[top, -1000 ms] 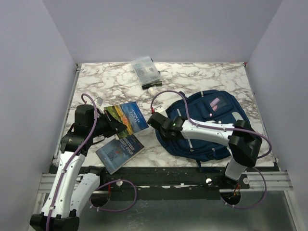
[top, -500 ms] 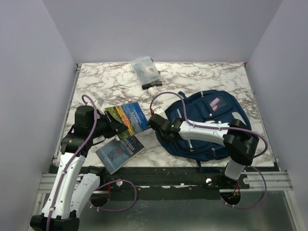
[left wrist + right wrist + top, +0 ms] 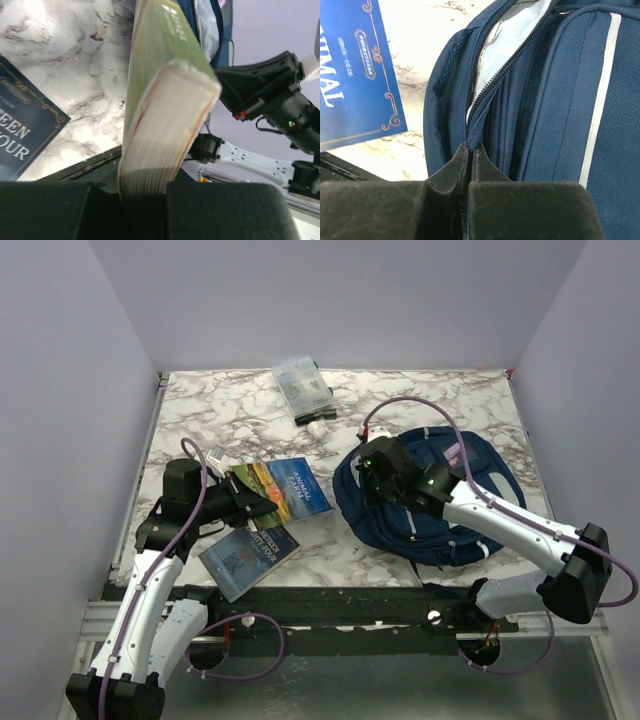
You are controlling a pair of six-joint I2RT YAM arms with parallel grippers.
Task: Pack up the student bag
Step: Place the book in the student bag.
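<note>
The student bag [image 3: 385,525] lies toward the desk's [image 3: 200,410] near right corner with its middle covered by the right arm. The right gripper [image 3: 470,152] is closed tight, pinching the fabric lip beside the part-open zipper, and the bag's inside cannot be made out. Near the left edge, the left gripper [image 3: 145,187] clamps a book [image 3: 160,100] whose cover is cut off in the wrist view, while a second book [image 3: 248,555] lies at the near edge.

Veined white marble-look table [image 3: 200,410], plain lilac-grey walls [image 3: 330,300] (three sides), seemingly even light
</note>
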